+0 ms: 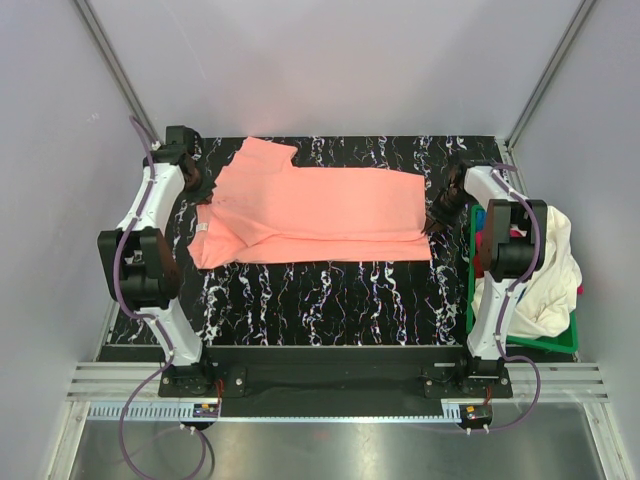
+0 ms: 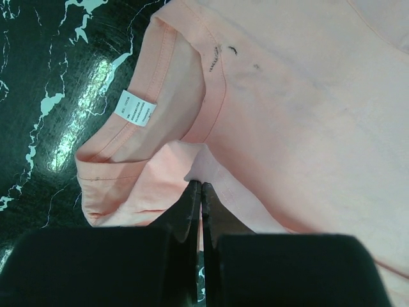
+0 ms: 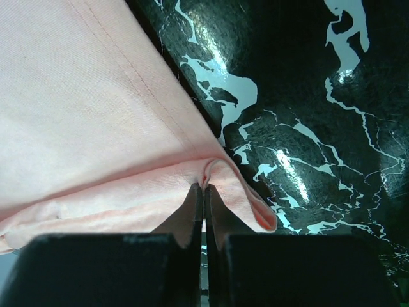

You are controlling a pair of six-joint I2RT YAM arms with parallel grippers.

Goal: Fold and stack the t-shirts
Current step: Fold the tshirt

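I see the soft salmon-pink short-sleeved t-shirt (image 1: 310, 215) spread across the black white-veined table (image 1: 330, 300), my left gripper (image 2: 201, 185) pinched together on cloth beside its collar, my right gripper (image 3: 203, 187) clamped on its hem corner, and a cream-white t-shirt (image 1: 545, 270) draped over the green plastic basket (image 1: 520, 345).

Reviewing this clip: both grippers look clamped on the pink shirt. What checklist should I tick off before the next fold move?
1. Left gripper shut on the soft salmon-pink cloth t-shirt beside its collar: ok.
2. Right gripper shut on the hem corner: ok.
3. How many layers each gripper pinches: cannot tell.
4. Shirt body lying flat on the black marbled table: ok.
5. Cream-white cloth shirt heaped in the green plastic basket, apart from the fold area: ok.
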